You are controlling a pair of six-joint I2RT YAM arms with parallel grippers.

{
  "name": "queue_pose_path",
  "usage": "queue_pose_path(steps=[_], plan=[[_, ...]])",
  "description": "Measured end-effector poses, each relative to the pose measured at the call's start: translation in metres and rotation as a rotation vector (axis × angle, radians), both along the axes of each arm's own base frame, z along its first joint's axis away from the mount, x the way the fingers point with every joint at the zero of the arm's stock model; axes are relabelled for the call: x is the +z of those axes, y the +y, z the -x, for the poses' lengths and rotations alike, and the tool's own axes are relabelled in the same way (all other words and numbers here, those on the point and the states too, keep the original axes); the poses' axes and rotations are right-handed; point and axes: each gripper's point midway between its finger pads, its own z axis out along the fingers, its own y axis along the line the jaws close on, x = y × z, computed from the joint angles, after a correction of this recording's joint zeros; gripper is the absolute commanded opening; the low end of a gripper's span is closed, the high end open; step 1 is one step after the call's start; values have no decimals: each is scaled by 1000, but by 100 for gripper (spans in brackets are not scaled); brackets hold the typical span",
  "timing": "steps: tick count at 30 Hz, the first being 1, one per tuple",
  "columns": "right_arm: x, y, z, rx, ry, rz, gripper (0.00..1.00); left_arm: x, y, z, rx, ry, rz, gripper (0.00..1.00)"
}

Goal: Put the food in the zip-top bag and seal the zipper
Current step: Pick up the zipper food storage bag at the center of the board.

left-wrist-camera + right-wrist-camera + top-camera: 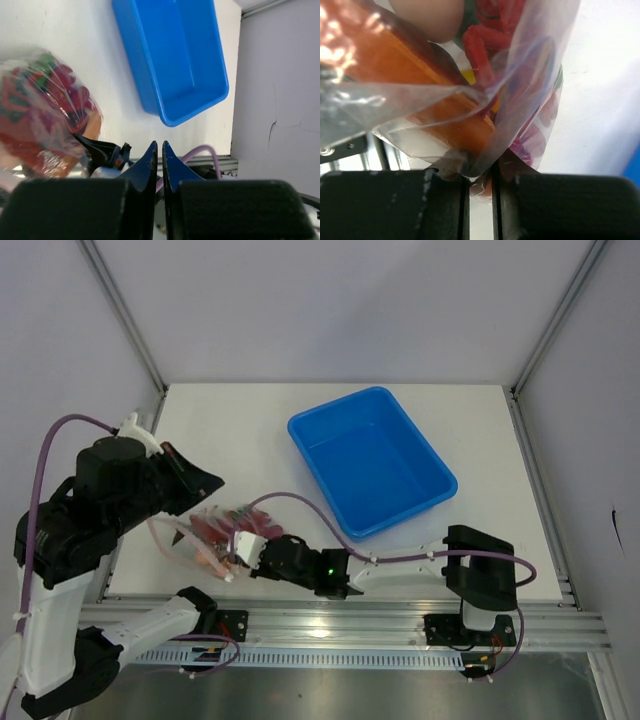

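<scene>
Clear crinkly plastic fills the right wrist view: the zip-top bag [520, 100] has a fold of film caught between the fingers of my right gripper [481, 176], which are clamped on it. Up close through the film I see the brown steak slab [410, 85], red chilies [487, 45], pale egg [427, 17] and a sliver of yellow pepper [470, 76]. The top view can't resolve those, only a reddish lump in the bag near the table [250, 430] front-left edge, with my right gripper reaching across to it. The left wrist view adds what the others miss: my left gripper [160, 150] has its fingers pressed together on nothing, high above the bag and not touching it. Right of the bag and well apart sits the blue tub [372, 460]. The zipper I can't make out in any view, sealed or not. From above, my left arm [110, 490] crowds the bag's far-left side.
</scene>
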Motion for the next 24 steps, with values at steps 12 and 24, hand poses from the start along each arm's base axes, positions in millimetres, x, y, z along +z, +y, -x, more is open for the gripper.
queue_pose_path(steps=[12,24], plan=[[37,-59,-31,77,347,-53,0,9,8,27,-219,-248,-109,59],[40,-91,-7,243,498,-16,0,-31,-54,6,-680,-365,-261,72]])
